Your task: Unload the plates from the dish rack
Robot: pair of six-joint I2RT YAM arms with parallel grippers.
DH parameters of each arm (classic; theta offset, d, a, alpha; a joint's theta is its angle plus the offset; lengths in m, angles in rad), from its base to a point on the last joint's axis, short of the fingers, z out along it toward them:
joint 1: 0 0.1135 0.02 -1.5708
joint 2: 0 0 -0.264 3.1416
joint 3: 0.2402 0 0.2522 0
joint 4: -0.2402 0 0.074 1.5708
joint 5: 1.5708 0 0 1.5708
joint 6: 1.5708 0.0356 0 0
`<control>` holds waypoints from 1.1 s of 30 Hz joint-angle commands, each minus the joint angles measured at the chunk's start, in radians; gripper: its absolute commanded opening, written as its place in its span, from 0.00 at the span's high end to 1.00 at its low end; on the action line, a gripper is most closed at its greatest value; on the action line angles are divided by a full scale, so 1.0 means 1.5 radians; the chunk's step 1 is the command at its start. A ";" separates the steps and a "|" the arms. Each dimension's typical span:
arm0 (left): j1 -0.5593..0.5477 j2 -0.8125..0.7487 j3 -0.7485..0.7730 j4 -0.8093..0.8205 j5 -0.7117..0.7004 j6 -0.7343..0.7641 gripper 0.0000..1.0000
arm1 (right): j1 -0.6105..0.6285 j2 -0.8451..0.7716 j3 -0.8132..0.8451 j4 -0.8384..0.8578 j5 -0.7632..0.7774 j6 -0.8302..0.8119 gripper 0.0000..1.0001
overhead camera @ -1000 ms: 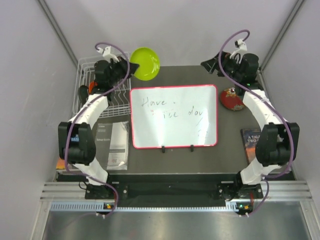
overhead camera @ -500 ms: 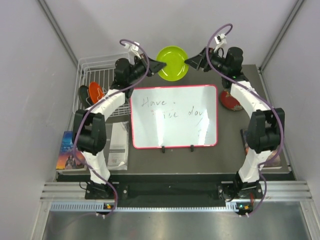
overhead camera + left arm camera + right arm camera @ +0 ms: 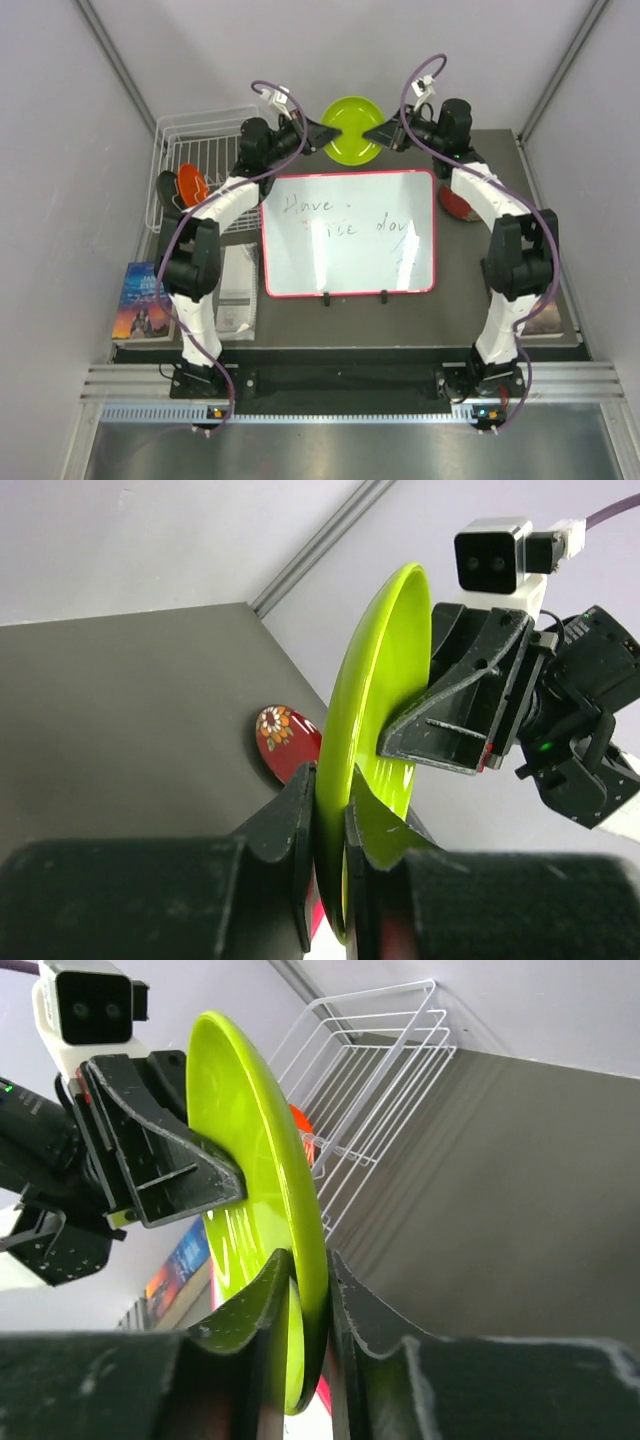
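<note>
Beyond the far edge of the whiteboard [image 3: 348,232], left claw [image 3: 326,133] and right claw [image 3: 374,133] both pinch the lime green plate [image 3: 352,130] (held clear of the surface [image 3: 455,272]), which a mistimed release could drop.

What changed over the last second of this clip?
The left gripper carried the lime green plate rightward from beside the dish rack to behind the whiteboard. The right gripper swung in leftward and now clamps its opposite rim. Whiteboard and the racked orange plate stayed put.

Whiteboard [image 3: 348,232]: handwritten "Have … ice day", middle lost in glare. Left book [image 3: 140,300] print unreadable.
</note>
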 commanded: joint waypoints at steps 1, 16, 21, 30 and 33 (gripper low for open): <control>0.002 -0.022 0.014 0.049 0.012 0.028 0.69 | -0.008 -0.035 0.020 -0.023 0.069 -0.072 0.89; 0.179 -0.201 -0.103 -0.064 -0.027 0.195 0.01 | -0.276 -0.233 -0.218 -0.070 0.290 -0.064 1.00; 0.202 -0.279 -0.136 -0.221 -0.170 0.339 0.01 | -0.325 -0.235 -0.290 -0.111 0.333 -0.057 1.00; 0.284 -0.343 -0.233 -0.227 -0.294 0.361 0.01 | -0.344 -0.156 -0.312 -0.144 0.334 -0.064 1.00; 0.292 -0.345 -0.240 -0.233 -0.292 0.358 0.01 | -0.346 -0.124 -0.309 -0.124 0.314 -0.058 1.00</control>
